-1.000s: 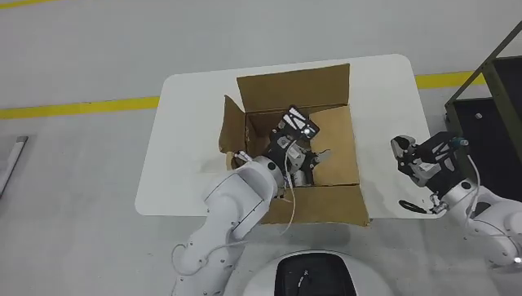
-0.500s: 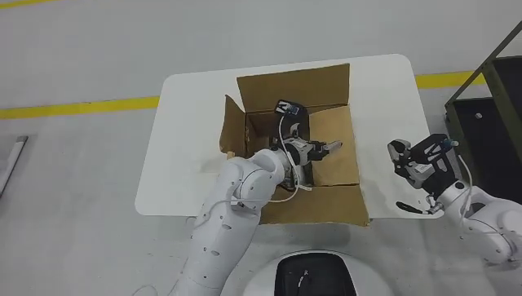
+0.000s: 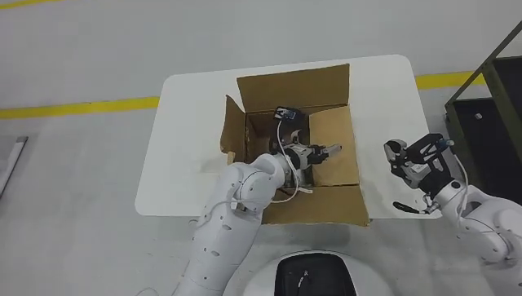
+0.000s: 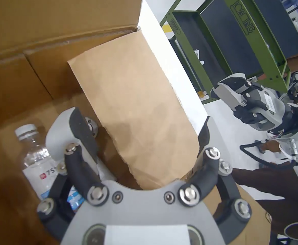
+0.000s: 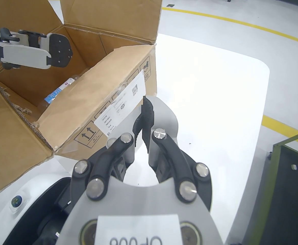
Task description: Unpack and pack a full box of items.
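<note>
Quick update on the unpack job: over the last 1 second the left gripper (image 3: pixel 326 149) has swung round inside the box (image 3: pixel 294 84). It was aimed toward the back wall, and by half a second ago it was pointing across at the side nearest the other arm, and it's basically held that pose since. Its fingers are spread wide with nothing between them that I'd call grabbed. In the left wrist view the gap frames a tall brown cardboard flap (image 4: pixel 136 98), but I can't tell if the fingers actually straddle it or it's just standing beyond them. The bottle (image 4: pixel 34 159) is lying down on the floor of the box, off to 1 side of that gripper and not touched by it. Meanwhile the right gripper (image 5: pixel 145 118) has drifted a little closer to the box and hovers over the white table (image 3: pixel 188 133) just outside the labelled wall, pads pressed together on nothing. So my read is that no item has come out in this stretch and the unpacking is still at the lining-up stage. The turn looks to me like a re-aim, maybe to deal with the flap and maybe to come back at the bottle from a better angle.
</note>
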Tool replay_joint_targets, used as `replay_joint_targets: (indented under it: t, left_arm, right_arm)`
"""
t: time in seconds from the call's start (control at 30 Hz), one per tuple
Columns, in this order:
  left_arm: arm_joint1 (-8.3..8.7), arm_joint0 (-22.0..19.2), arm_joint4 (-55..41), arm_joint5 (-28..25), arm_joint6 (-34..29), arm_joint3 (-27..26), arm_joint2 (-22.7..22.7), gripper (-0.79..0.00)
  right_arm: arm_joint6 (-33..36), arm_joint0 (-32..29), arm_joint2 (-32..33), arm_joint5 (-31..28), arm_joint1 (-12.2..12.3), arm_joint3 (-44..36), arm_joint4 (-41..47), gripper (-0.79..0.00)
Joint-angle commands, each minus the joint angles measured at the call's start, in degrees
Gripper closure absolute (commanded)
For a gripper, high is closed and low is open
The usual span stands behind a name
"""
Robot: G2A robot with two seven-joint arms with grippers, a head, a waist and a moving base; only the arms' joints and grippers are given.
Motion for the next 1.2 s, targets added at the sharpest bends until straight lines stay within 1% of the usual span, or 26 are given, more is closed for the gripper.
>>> replay_joint_targets:
  t: [0.0, 0.13, 0.23, 0.3, 0.4, 0.57, 0.73, 0.87, 1.17]
  left_arm:
    - [-0.23, -0.5, -4.1, 1.9, 0.1, 2.0, -0.5, -0.785]
    - [-0.60, -1.3, -9.8, 5.4, 1.0, 6.1, -1.5, -0.785]
    - [-0.83, -1.9, -13.8, 6.4, 1.3, 8.4, -2.0, -0.785]
    - [-0.89, -2.3, -14.5, 7.2, 1.8, 9.9, -2.0, -0.785]
    - [-0.93, -2.8, -14.7, 7.5, 2.2, 11.1, -1.7, -0.785]
    - [-1.12, -3.2, -18.7, 6.7, 1.4, 12.6, -1.4, -0.785]
    - [-1.26, -3.6, -22.6, 7.0, 0.2, 13.6, -1.3, -0.785]
    - [-1.28, -3.6, -25.6, 6.1, -0.6, 13.7, -1.4, -0.785]
    - [-0.99, -3.2, -28.4, 5.3, -1.1, 11.4, -1.6, -0.785]
  right_arm:
    - [0.1, 0.1, -0.1, -0.1, 0.0, 0.2, -0.1, 0.000]
    - [0.3, 0.3, -0.3, -0.3, 0.0, 0.8, -0.1, 0.000]
    - [0.9, 0.5, -0.8, -0.6, -0.1, 1.3, -0.3, 0.000]
    - [1.4, 0.8, -1.3, -0.8, -0.1, 1.8, -0.5, 0.000]
    - [1.7, 1.3, -2.4, -0.9, -0.2, 2.7, -0.7, 0.000]
    - [2.2, 2.4, -4.6, -1.4, -0.4, 3.9, -0.9, 0.000]
    - [2.5, 3.2, -6.5, -1.7, -0.6, 4.7, -0.9, 0.000]
    - [2.6, 3.6, -7.5, -1.9, -0.7, 5.1, -1.2, 0.000]
    - [2.6, 3.8, -7.8, -1.8, -0.8, 5.1, -1.4, 0.000]
